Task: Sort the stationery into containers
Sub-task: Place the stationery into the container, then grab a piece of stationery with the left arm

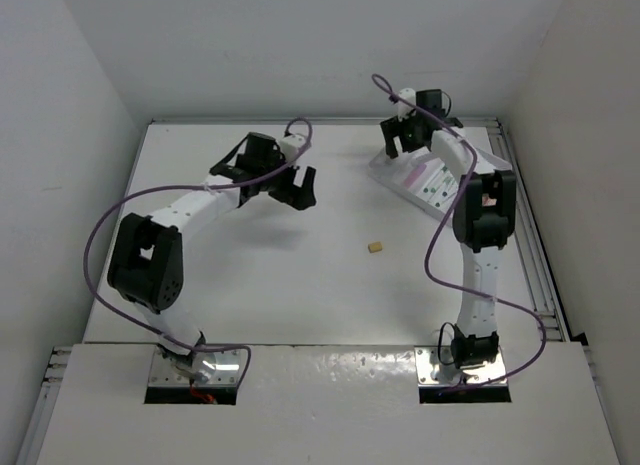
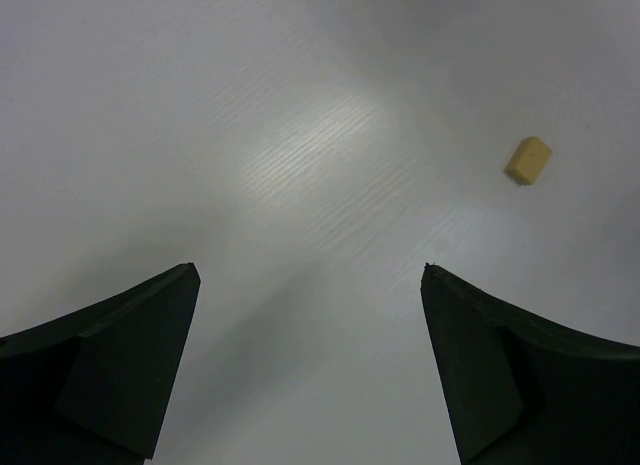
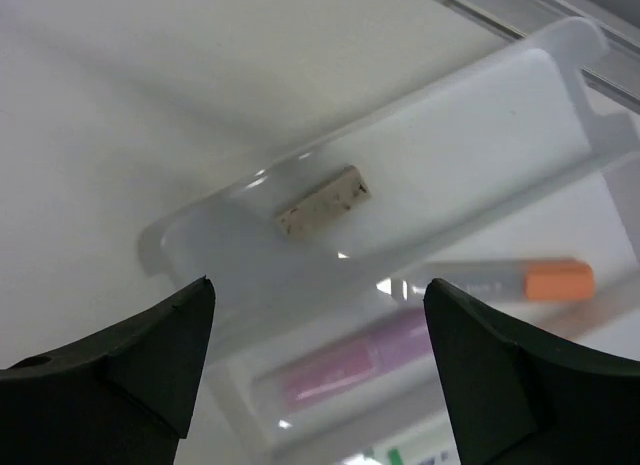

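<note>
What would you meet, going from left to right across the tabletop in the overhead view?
Left arm → eraser → tray.

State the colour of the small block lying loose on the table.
The block is yellowish tan, clearest in the left wrist view.

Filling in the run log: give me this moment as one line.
left gripper: open, empty | right gripper: open, over tray | tan eraser: loose on table | beige eraser: in tray
</note>
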Available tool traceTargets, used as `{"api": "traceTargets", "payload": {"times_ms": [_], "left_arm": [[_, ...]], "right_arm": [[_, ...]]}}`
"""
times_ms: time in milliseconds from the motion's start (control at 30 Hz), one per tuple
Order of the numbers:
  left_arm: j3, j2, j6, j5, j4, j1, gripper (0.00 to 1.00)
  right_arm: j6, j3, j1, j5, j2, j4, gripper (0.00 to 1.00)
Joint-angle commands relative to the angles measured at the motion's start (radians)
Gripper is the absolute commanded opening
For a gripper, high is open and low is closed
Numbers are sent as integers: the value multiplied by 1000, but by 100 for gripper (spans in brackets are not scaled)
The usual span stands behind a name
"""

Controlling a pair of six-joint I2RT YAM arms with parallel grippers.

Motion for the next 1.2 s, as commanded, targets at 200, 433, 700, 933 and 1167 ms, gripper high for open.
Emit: {"api": "traceTargets", "payload": {"times_ms": [200,433,700,933,1167], "left_arm": [[172,219,155,-46,105,-284,95],[368,432,336,-86,-18,-438,90],[424,538,344,-82,-42,-482,77],[418,578,344,-126,-35,-525,51],[428,505,249,-50,-109,-493,31]], "right_arm": [[306,-355,-180,-193,-732,-112,77],[340,-915,-298,-283,-1151,-169,73],[390,-1123,-324,-303,-1356,-189,70],[407,-1132,-324,-317,-1365,-198,67],[384,-1103,-319,-333,-1375,-174,65]]}}
